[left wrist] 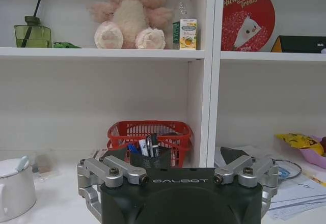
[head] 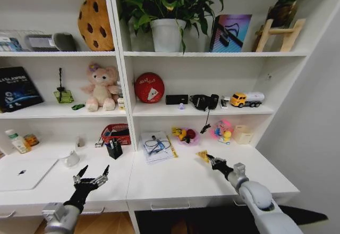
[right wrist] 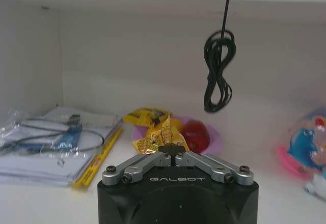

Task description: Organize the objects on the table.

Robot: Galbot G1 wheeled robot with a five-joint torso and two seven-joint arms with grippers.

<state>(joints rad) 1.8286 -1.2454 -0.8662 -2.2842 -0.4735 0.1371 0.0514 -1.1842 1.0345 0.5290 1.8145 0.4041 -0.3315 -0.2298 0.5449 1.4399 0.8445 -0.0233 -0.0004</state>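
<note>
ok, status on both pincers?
Right pincer shut on yellow wrapper, above desk. Left pincer open, empty, over desk. Nothing blocking.

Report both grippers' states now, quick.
Left gripper: open, empty, above the white desk top.
Right gripper: shut on a crinkled yellow wrapper.

The table [head: 175,183] is a long white top joined to white shelving, with shallow metal-handled drawers along its front edge. Taking the red mesh basket [head: 117,133] at the back as landmark: a silver laptop [head: 24,173] lies closed and flat, well to the basket's left near the front. A dark pen holder [head: 113,149] stands just before the basket, upright, pens in it. A crumpled yellow wrapper [right wrist: 154,141] is pinched in the right end effector [right wrist: 172,150], well to the basket's right.
</note>
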